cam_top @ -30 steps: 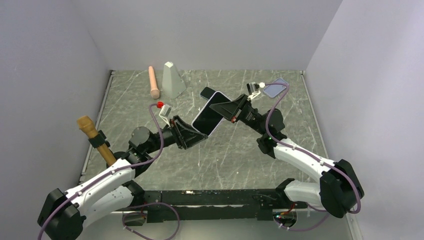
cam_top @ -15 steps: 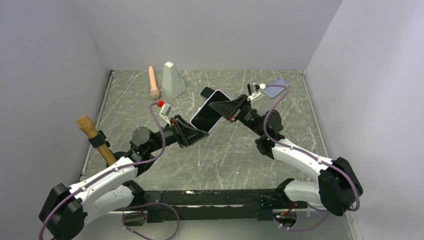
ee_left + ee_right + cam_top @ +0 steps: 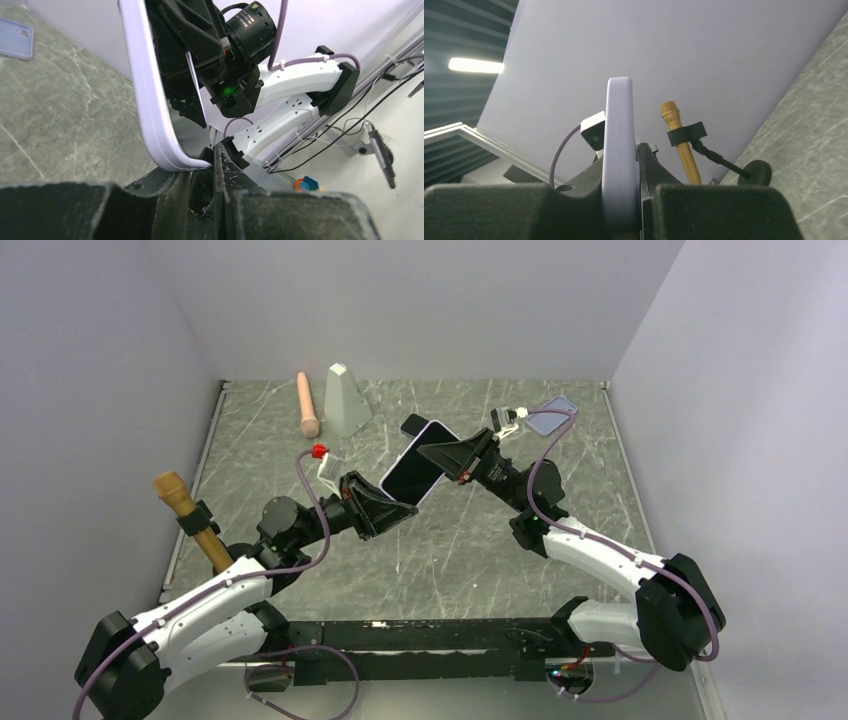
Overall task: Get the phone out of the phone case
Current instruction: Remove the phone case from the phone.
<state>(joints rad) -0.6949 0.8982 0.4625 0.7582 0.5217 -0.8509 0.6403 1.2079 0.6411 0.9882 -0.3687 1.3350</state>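
Observation:
The phone (image 3: 413,476), dark screen up, sits in a lavender case (image 3: 436,427) and is held in the air over the table's middle. My left gripper (image 3: 392,508) is shut on its lower left corner. The left wrist view shows the case's rim (image 3: 150,100) running into my left gripper (image 3: 210,166). My right gripper (image 3: 441,452) is shut on the upper right side. The right wrist view shows the case edge-on (image 3: 619,135) in my right gripper (image 3: 621,170). Both arms carry the phone between them.
A pale blue case (image 3: 552,418) lies at the back right; it also shows in the left wrist view (image 3: 15,39). A dark flat object (image 3: 412,425) lies behind the phone. A pink cylinder (image 3: 308,405) and a grey block (image 3: 347,400) stand at the back left. A microphone (image 3: 190,515) stands at the left edge.
The phone and both grippers have shifted slightly to the left and back. My left gripper has closed; the right grip is unchanged.

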